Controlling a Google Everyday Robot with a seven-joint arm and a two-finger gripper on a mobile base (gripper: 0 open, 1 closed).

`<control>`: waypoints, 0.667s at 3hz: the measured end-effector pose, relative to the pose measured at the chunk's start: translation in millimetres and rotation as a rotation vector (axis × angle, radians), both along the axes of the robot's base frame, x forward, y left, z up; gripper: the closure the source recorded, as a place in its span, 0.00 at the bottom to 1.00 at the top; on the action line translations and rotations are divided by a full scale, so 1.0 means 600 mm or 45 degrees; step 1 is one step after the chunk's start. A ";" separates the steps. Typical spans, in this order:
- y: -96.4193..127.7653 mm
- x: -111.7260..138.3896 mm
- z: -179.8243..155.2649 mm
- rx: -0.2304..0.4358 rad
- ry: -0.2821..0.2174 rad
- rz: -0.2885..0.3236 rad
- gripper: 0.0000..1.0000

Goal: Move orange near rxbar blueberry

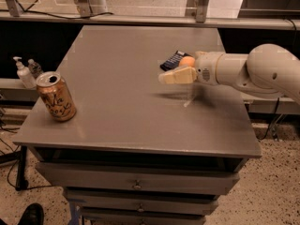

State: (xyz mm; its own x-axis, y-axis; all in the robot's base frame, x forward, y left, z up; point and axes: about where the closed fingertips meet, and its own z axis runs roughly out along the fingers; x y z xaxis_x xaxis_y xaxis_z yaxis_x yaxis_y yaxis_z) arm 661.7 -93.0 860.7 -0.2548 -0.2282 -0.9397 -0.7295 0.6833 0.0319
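The orange point(187, 61) is a small round fruit showing just over the top edge of my gripper point(178, 76). It is right next to the rxbar blueberry point(172, 60), a dark navy bar lying on the grey table point(117, 78) at the right middle. My gripper reaches in from the right on a cream arm point(253, 71) and hovers above the table, casting a shadow below. It hides the lower part of the orange. I cannot tell whether the orange rests on the table or is held.
A copper-coloured drink can point(56, 97) stands near the table's front left corner. Two small bottles point(26, 71) sit on a shelf left of the table. Drawers are under the table top. A counter edge runs along the back.
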 end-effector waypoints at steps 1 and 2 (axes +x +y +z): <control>-0.022 -0.005 0.005 -0.015 -0.012 -0.038 0.00; -0.072 -0.026 0.029 -0.037 -0.072 -0.115 0.00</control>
